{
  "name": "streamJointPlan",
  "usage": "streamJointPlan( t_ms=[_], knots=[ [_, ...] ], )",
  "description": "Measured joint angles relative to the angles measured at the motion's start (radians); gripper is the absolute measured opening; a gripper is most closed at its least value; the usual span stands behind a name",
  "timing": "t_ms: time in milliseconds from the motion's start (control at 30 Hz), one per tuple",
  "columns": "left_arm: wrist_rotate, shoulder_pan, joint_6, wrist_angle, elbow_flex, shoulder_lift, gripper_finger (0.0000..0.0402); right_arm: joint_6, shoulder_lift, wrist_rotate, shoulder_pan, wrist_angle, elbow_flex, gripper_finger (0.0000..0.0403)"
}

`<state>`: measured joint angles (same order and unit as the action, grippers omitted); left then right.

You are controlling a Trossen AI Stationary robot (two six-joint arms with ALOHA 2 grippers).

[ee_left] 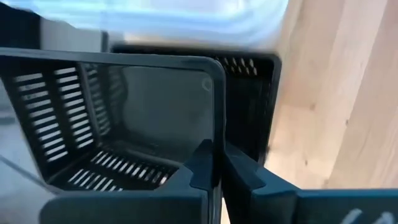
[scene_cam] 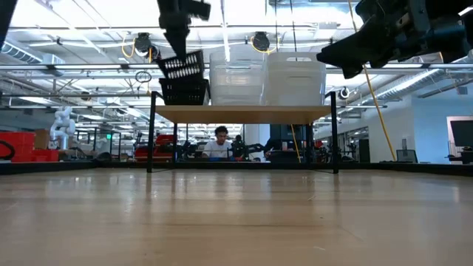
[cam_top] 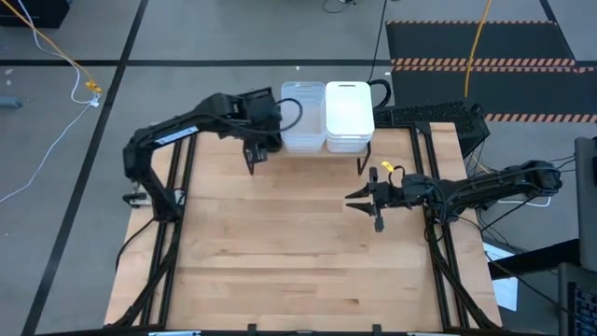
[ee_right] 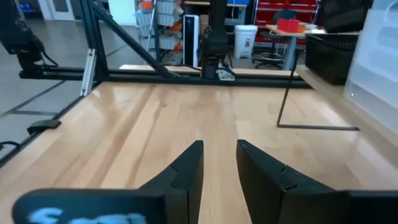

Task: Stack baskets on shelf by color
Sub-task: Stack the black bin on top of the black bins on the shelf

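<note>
The shelf [scene_cam: 244,113] stands at the table's far edge. On its left end sits a black mesh basket [scene_cam: 185,93], with a stack of clear baskets [cam_top: 301,117] at its middle and a stack of white baskets [cam_top: 350,114] at its right end. My left gripper [ee_left: 219,168] is shut on a second black mesh basket [scene_cam: 182,66], which hangs tilted just above the first. In the high view the left arm [cam_top: 256,117] hides most of both black baskets. My right gripper [ee_right: 219,155] hovers open over the table in front of the shelf [cam_top: 359,201], with nothing between its fingers. My left gripper pinches one upright wall of the black basket at its rim [ee_left: 217,124], one finger [ee_left: 202,165] inside the basket and one [ee_left: 242,171] outside. The fingers come from above, slanting down. The basket hangs tilted, its low side at the rim of the black basket below; I cannot tell whether they touch.
The shelf's thin black legs [cam_top: 364,166] stand on the wooden tabletop [cam_top: 298,252]. Black frame rails [cam_top: 173,233] run along the table's left and right sides. A person [scene_cam: 219,144] sits in the room beyond the table.
</note>
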<state>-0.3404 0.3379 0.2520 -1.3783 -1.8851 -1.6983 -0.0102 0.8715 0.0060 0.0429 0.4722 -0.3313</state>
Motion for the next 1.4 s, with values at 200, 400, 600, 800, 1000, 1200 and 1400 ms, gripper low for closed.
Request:
streamJointPlan(
  t_ms=[200, 400, 600, 800, 1000, 1200, 1400],
  knots=[
    [0.013, 0.011, -0.022, -0.03, 0.0, -0.05, 0.0009, -0.003, 0.0, 0.001, 0.0, -0.013, 0.0, 0.0089],
    [0.033, 0.007, -0.025, -0.033, -0.001, -0.037, 0.0037, -0.002, 0.0, 0.001, 0.0, -0.013, 0.0, 0.0089],
    [0.126, -0.001, -0.029, -0.053, -0.001, 0.0, 0.0058, -0.002, 0.0, 0.017, 0.0, -0.013, 0.0, 0.0089],
    [0.141, -0.006, -0.052, -0.042, -0.002, -0.002, 0.0042, -0.002, 0.0, 0.03, 0.0, -0.013, 0.0, 0.0089],
    [0.139, -0.011, -0.08, -0.007, -0.001, -0.013, 0.0048, -0.002, 0.0, 0.026, 0.0, -0.013, 0.0, 0.0089],
    [0.14, -0.026, -0.081, -0.006, 0.002, -0.013, 0.0068, -0.012, 0.0, 0.025, 0.0, -0.013, 0.0, 0.0089],
    [0.116, -0.018, -0.06, 0.052, 0.083, -0.037, 0.0072, -0.008, 0.0, 0.025, 0.0, -0.013, 0.0, 0.0089]
  ],
)
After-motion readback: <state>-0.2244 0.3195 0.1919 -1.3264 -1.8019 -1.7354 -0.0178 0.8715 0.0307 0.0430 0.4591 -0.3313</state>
